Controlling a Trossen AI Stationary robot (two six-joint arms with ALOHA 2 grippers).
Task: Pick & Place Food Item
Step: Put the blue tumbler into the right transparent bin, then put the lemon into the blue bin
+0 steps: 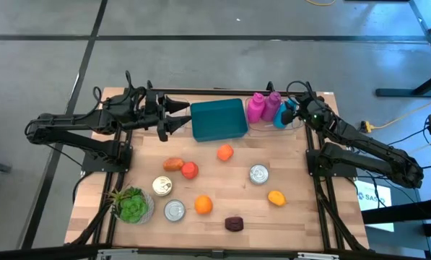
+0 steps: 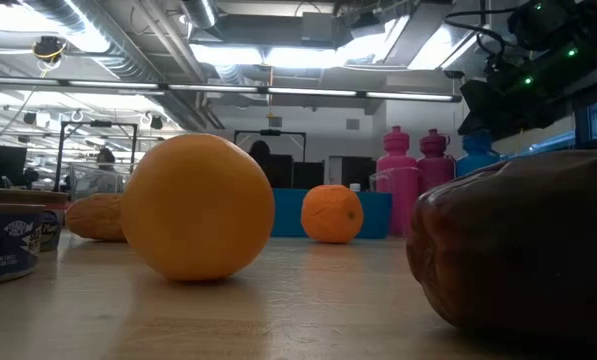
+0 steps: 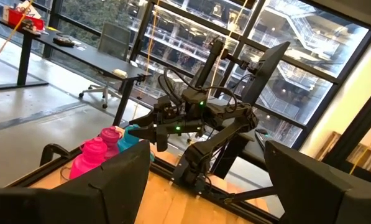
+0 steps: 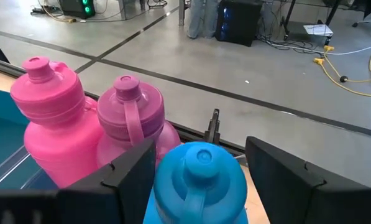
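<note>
Presently, the teal bin (image 1: pixel 219 120) is seen lying apparently empty at the table's (image 1: pixel 294 209) back edge, just beside the left gripper (image 1: pixel 177 115), whose fingers are spread and hold nothing. The right gripper (image 1: pixel 291 112) is parted over the blue bottle (image 4: pixel 201 180). Nearest the bin, toward the table's middle, sits an orange (image 1: pixel 225 152).

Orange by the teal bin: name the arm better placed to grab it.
Left. The left gripper hangs open beside the bin, with a clear path to the orange. The right gripper is open around the blue bottle at the far corner.
</note>
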